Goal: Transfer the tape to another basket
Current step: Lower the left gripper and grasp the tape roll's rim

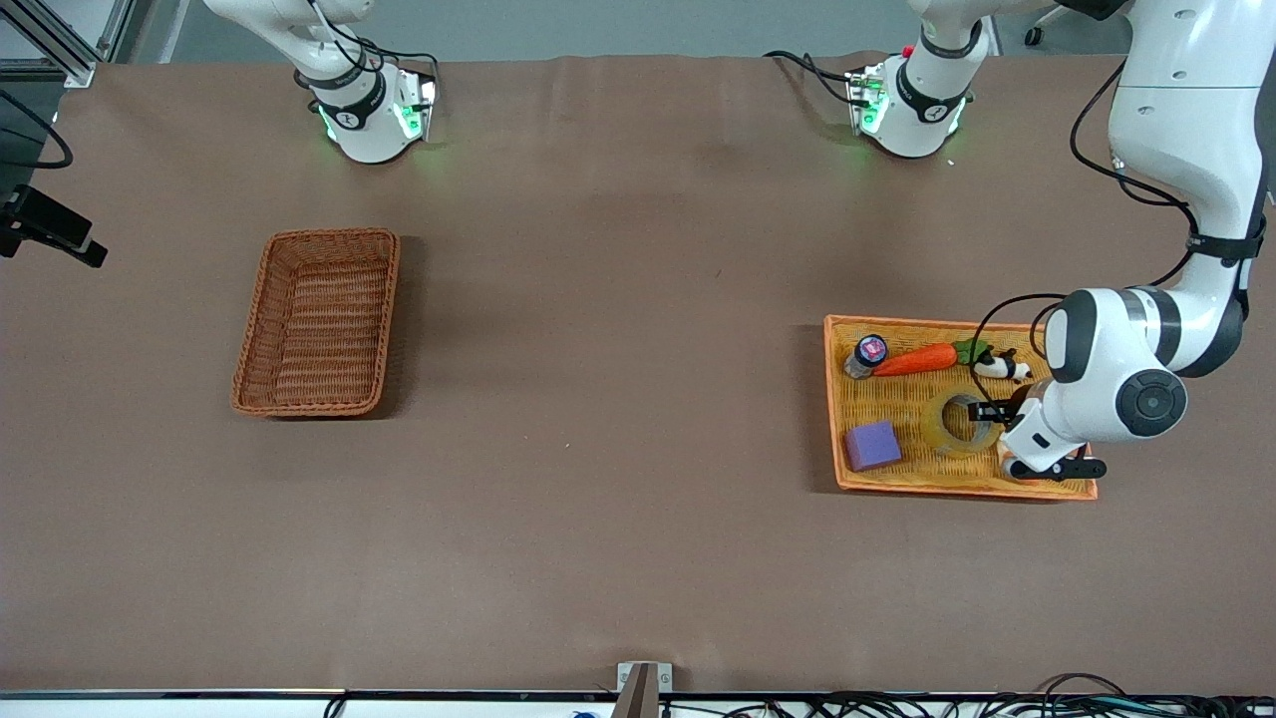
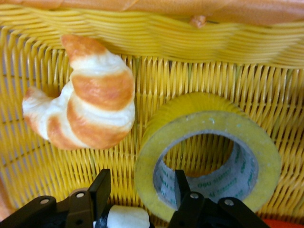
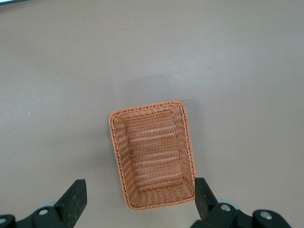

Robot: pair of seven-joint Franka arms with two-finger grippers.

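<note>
The tape [image 1: 959,423], a yellowish ring with a grey core, lies in the flat yellow tray [image 1: 937,486] at the left arm's end of the table. My left gripper [image 1: 987,411] is down in the tray at the roll. In the left wrist view it [image 2: 141,190] is open and straddles the wall of the tape [image 2: 209,123], with one finger [image 2: 181,186] inside the ring and the other [image 2: 101,187] outside, apart from it. The deep reddish-brown basket [image 1: 319,319] stands empty toward the right arm's end. My right gripper [image 3: 137,199] hangs open high over that basket [image 3: 152,156].
The yellow tray also holds a carrot [image 1: 915,360], a small bottle [image 1: 865,355], a purple block [image 1: 872,445] and a black-and-white toy [image 1: 1002,367]. A croissant [image 2: 88,95] lies beside the tape near the tray's wall [image 2: 190,33]. Brown tabletop lies between tray and basket.
</note>
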